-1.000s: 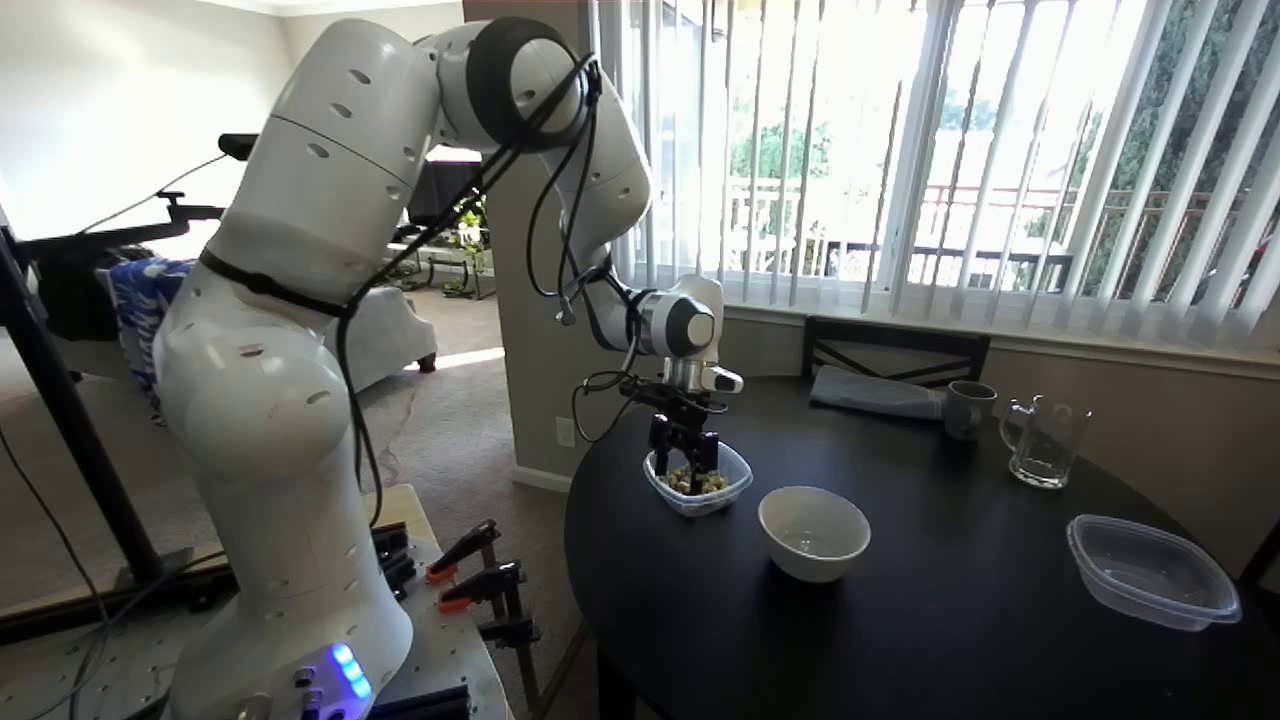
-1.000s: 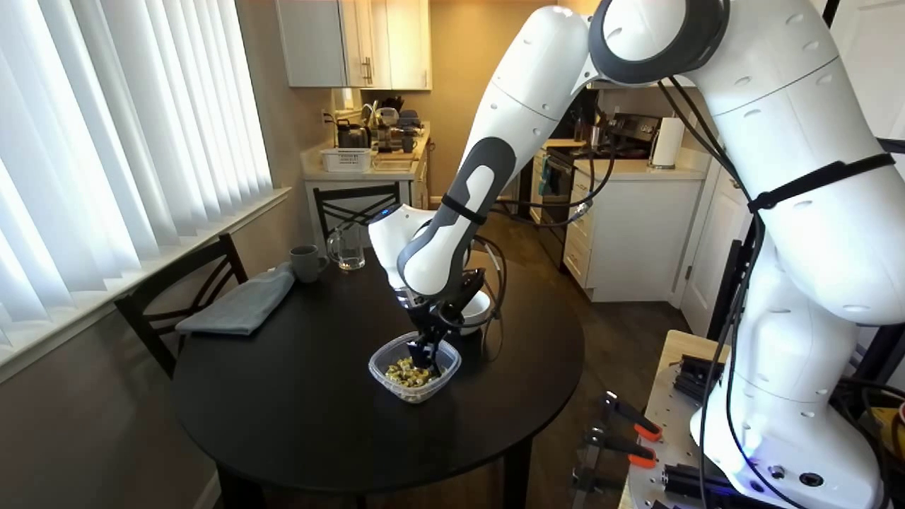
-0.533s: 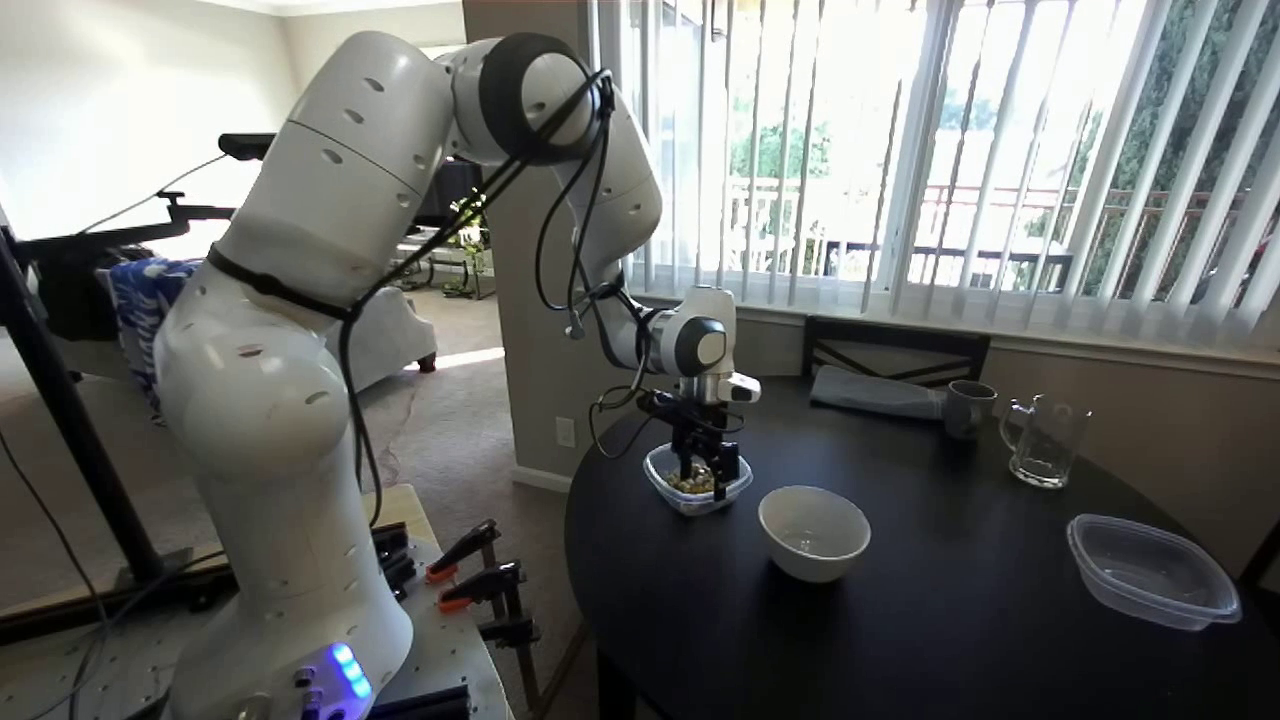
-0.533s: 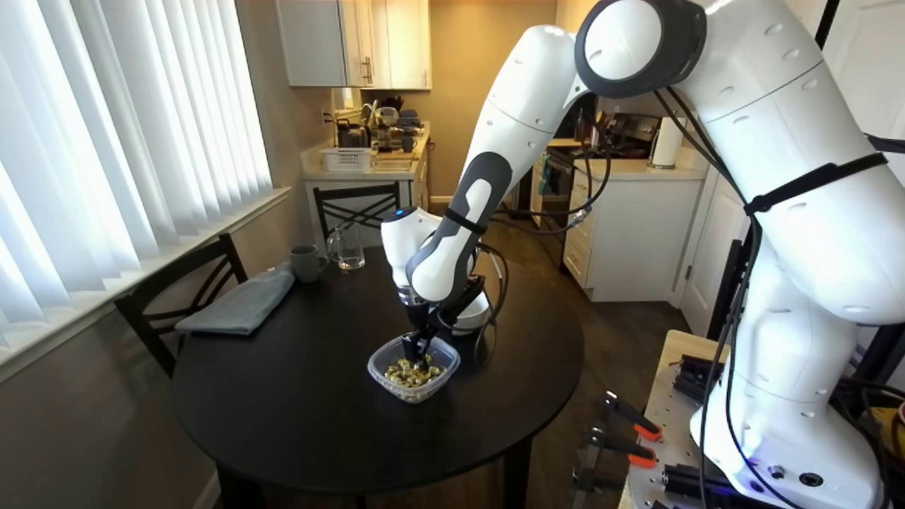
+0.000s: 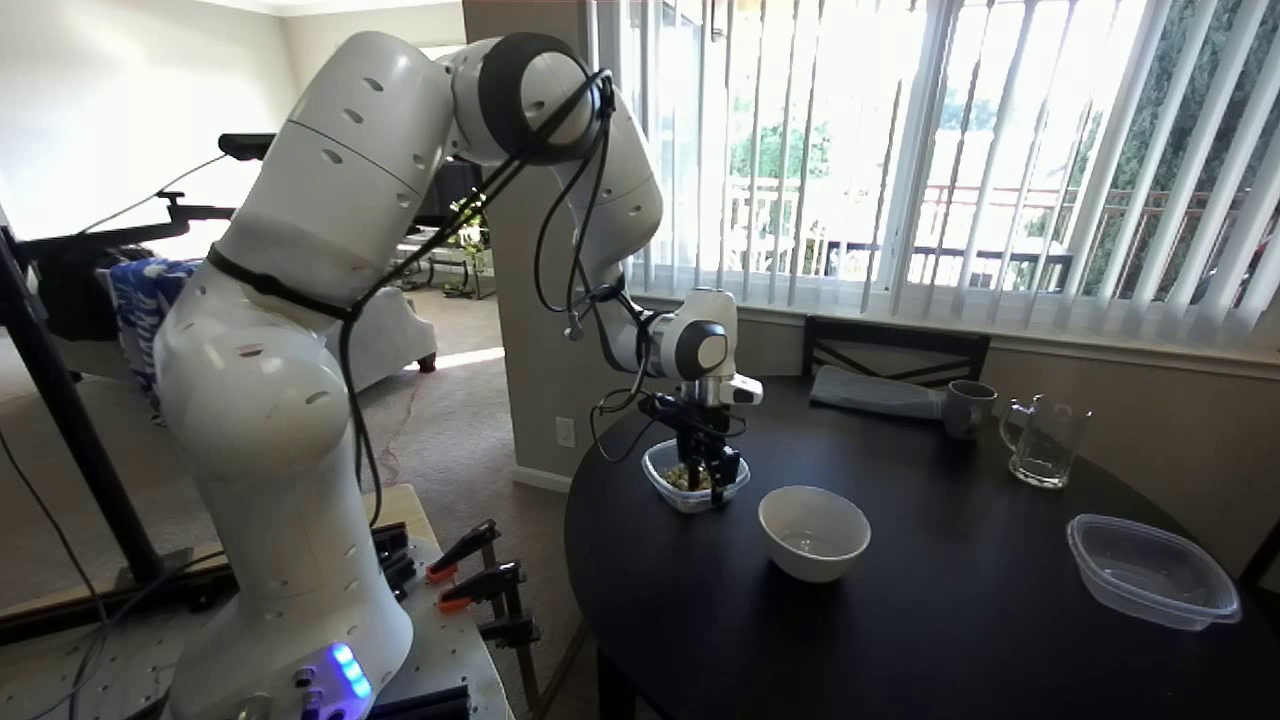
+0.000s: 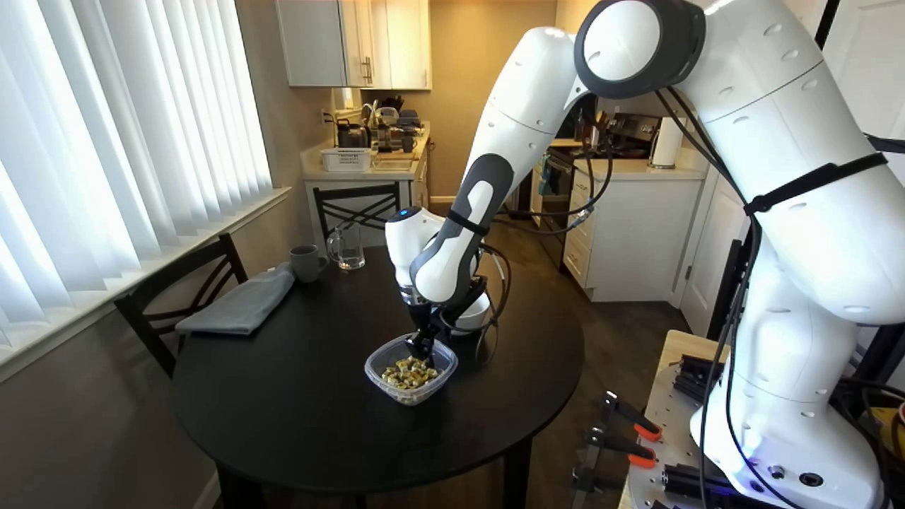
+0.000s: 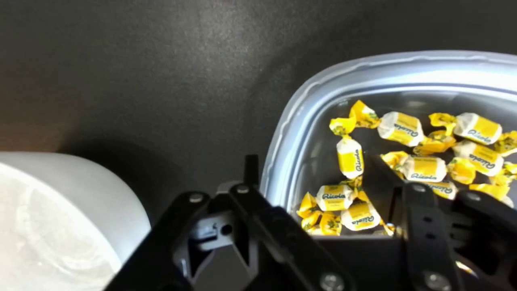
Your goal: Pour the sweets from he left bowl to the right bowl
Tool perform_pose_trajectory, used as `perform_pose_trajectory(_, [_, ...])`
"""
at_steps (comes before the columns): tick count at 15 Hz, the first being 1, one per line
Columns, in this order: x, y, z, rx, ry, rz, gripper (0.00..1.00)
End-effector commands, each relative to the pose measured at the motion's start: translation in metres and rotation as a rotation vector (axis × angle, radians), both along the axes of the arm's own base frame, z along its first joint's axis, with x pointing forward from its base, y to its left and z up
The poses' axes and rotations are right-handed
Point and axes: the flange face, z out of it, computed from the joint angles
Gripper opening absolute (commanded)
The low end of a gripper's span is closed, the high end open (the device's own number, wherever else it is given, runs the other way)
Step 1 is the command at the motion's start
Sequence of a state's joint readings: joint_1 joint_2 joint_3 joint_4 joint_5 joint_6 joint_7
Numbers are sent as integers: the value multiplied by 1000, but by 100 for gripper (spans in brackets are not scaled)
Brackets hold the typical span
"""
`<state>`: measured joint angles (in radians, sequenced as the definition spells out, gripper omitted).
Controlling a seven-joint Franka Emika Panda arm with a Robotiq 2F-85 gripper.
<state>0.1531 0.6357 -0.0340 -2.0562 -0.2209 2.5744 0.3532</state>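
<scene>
Sweets (image 7: 424, 169): they are lying in the left bowl (image 7: 287, 145), which is standing flat on the desk (image 5: 960, 620).
Fingers (image 7: 251, 171): they are standing apart astride that bowl's rim, one outside, one inside over the sweets, clasping nothing; whether either is touching the wall is not showing.
Right bowl (image 5: 814, 535): it is standing upright nearby, showing no sweets.
Pour so far: only the placing around the rim is looking complete.
Pour to come: gripping, lifting, carrying and tipping are presumably waiting.
Views: in an exterior view the arm (image 6: 520, 99) is partly blocking the right bowl; the wrist view is cutting off both bowls.
</scene>
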Motion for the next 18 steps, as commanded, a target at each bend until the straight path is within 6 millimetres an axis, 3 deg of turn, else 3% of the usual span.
perform_pose_trajectory(1, [-7, -5, -1, 20, -9, 19, 36])
perform_pose_trajectory(6, [-8, -1, -5, 29, -10, 30, 6])
perform_pose_trajectory(9, [-17, 10, 6, 46, -50, 43, 7])
perform_pose_trajectory(12, [-32, 27, 23, 54, -111, 44, 0])
perform_pose_trajectory(13, [-39, 34, 30, 49, -130, 32, 4])
perform_pose_trajectory(18, [-64, 61, 47, 4, -157, -60, 4])
